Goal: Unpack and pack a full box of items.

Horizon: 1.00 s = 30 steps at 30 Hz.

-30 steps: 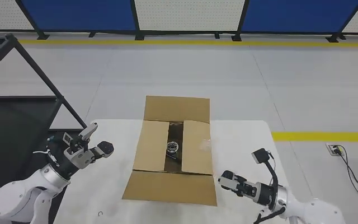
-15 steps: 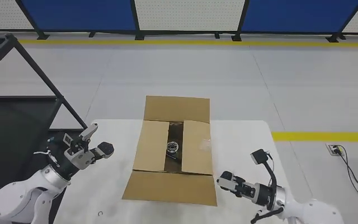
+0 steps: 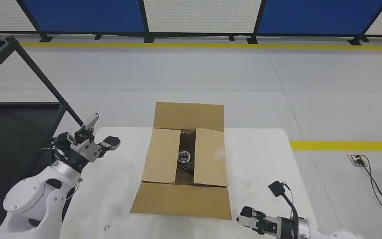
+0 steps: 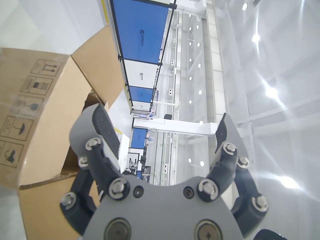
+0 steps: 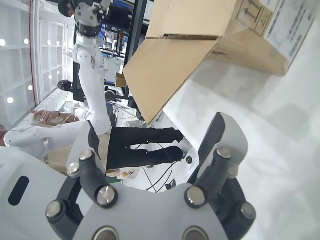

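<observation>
A cardboard box (image 3: 161, 156) stands at the middle of the white table (image 3: 256, 155). Its far and near flaps lie spread out. The two side flaps are folded inward, and the gap between them shows a dark round item (image 3: 184, 157). My left gripper (image 3: 101, 132) hovers open and empty off the box's left side; its wrist view (image 4: 161, 116) shows the box (image 4: 45, 116) beside its fingers. My right gripper (image 3: 260, 203) sits low at the table's near right corner. Its own view shows it (image 5: 155, 126) open and empty, facing the near flap (image 5: 175, 71).
A black metal frame (image 3: 42, 77) stands left of the table. A small ring-like bit (image 3: 106, 227) lies near the table's front left. Blue partition panels (image 3: 83, 15) and a yellow floor line (image 3: 334, 145) lie beyond the table.
The right arm has drawn back from beside the near flap toward the table's front edge. The left gripper has risen and shifted slightly away from the box.
</observation>
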Tool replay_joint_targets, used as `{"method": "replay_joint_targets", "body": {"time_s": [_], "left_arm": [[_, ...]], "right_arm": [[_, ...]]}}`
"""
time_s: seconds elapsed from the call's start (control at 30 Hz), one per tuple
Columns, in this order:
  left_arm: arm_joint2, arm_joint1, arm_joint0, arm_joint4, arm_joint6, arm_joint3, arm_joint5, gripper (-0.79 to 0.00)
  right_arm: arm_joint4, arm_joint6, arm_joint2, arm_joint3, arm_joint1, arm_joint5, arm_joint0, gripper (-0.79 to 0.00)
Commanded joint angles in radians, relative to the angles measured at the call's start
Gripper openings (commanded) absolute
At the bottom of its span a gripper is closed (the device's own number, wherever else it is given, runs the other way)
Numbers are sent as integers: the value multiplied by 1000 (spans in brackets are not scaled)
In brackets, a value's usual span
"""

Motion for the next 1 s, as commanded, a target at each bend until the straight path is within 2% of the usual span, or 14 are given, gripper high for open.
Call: {"method": "replay_joint_targets", "body": {"time_s": [0.0, 0.13, 0.27, 0.53, 0.73, 0.97], "left_arm": [[19, -2, -23, 5, 32, 21, 4, 0], [43, -7, -58, 3, 101, 63, -4, 0], [45, -11, -71, -22, 155, 85, 2, 0], [39, -10, -65, -25, 160, 84, 5, 0], [39, -10, -65, -25, 160, 84, 5, 0], [39, -10, -65, -25, 160, 84, 5, 0]], "right_arm": [[15, 14, -12, 5, 4, -17, -4, 0], [32, 16, -67, 17, 9, -40, 8, 0], [14, -57, -126, 22, 9, -57, 28, 0], [-20, -197, -205, -7, 10, -45, 80, 0], [-18, -289, -230, -26, 12, 15, 139, 0], [-72, -447, -295, -4, 6, 136, 232, 0]]}}
